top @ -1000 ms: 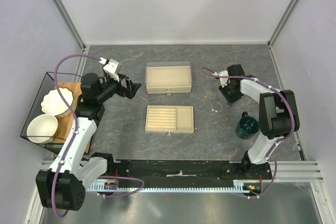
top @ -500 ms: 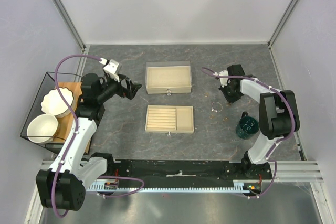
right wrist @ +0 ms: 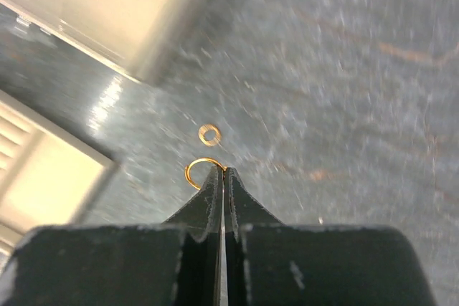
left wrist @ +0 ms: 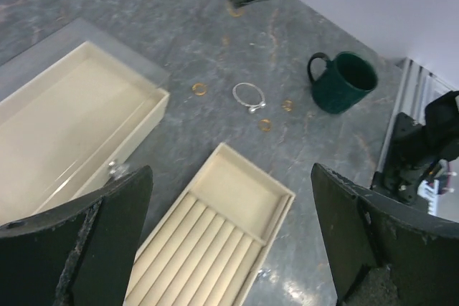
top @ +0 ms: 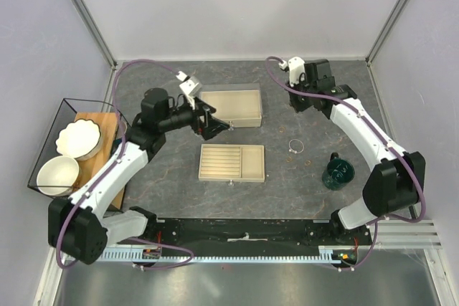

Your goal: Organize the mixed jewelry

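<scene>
My right gripper (right wrist: 224, 171) is shut on a thin gold ring (right wrist: 195, 170) and holds it above the grey table, near the back right (top: 297, 103). A smaller gold ring (right wrist: 209, 134) lies on the table below it. The silver wire hoop (top: 295, 146) lies right of the beige slotted tray (top: 231, 161). In the left wrist view the hoop (left wrist: 249, 97) has small gold rings around it (left wrist: 199, 89), (left wrist: 265, 125), (left wrist: 287, 105). My left gripper (top: 217, 126) is wide open and empty (left wrist: 231, 177), hovering over the gap between the beige box and the tray (left wrist: 215, 249).
An open beige box (top: 229, 107) stands behind the tray. A dark green glass mug (top: 337, 173) stands at the right. A wire basket (top: 43, 141) with two white bowls sits at the table's left edge.
My left arm has swung right, from the left side to over the gap between box and tray. My right gripper has risen and moved back-left, away from the hoop, with the gold ring.
</scene>
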